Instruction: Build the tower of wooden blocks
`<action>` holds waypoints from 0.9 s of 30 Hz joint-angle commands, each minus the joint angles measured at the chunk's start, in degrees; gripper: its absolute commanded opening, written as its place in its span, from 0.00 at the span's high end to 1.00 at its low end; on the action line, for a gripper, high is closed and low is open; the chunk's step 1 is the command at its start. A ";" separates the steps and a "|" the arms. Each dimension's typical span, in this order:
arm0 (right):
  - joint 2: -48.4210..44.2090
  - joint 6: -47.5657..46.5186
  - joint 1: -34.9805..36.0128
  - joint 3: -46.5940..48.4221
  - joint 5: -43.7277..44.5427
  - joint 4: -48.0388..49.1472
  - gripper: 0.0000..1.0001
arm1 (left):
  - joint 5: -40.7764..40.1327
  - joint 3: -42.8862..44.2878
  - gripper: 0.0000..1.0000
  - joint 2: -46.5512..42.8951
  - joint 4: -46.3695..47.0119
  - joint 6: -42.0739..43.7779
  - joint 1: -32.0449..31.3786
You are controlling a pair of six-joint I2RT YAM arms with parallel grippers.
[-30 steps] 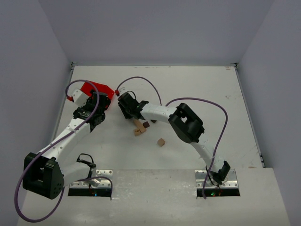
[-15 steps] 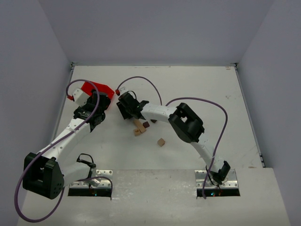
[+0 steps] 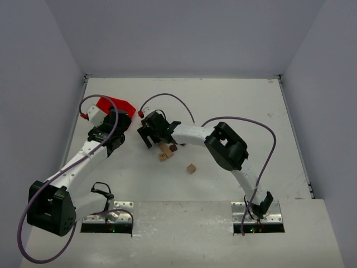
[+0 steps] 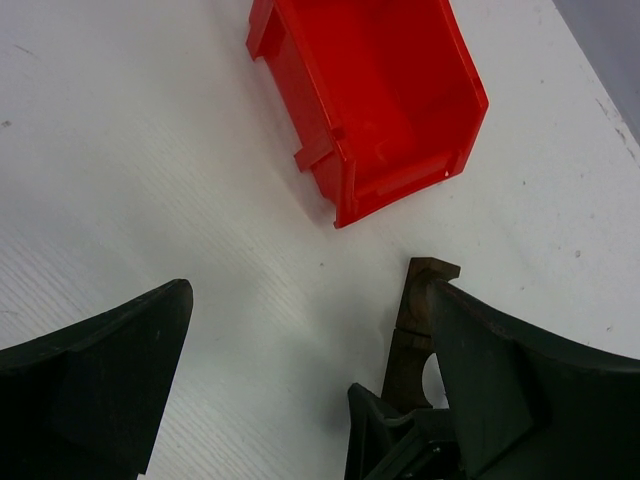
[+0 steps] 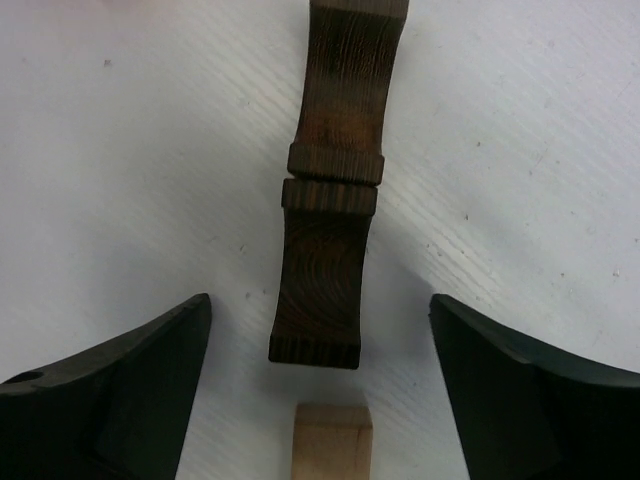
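Two dark brown wooden blocks [image 5: 322, 285] show against the white table. Whether they are stacked or flat I cannot tell. My right gripper [image 5: 320, 395] is open, its fingers wide on either side of one dark block and clear of it. A light tan block [image 5: 333, 440] sits just in front of that block, between the fingers. The same dark blocks [image 4: 420, 320] show beside my open, empty left gripper [image 4: 310, 400]. From above, my right gripper [image 3: 148, 137] and left gripper [image 3: 118, 121] are close together.
A red plastic bin [image 4: 370, 100] lies just ahead of the left gripper, also seen as the red bin [image 3: 117, 105] from above. Loose tan blocks [image 3: 163, 152], a dark block [image 3: 173, 148] and another tan block [image 3: 191, 168] lie near the right arm.
The right gripper has opened from shut and shifted slightly toward the near side. The left arm has not moved.
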 commanded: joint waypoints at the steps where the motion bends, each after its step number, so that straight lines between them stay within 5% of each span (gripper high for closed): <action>1: -7.21 -2.86 -0.07 -1.77 -1.78 3.03 0.04 | 0.78 -0.52 0.00 -1.80 2.85 1.46 0.71; 13: -28.58 -1.96 -0.07 -23.14 -2.60 5.51 0.01 | 1.95 -0.82 0.00 -1.28 3.76 2.35 0.79; 27: -31.61 -1.26 0.51 -34.32 -9.78 1.93 0.01 | 2.96 -0.64 0.00 -0.48 4.37 3.28 0.77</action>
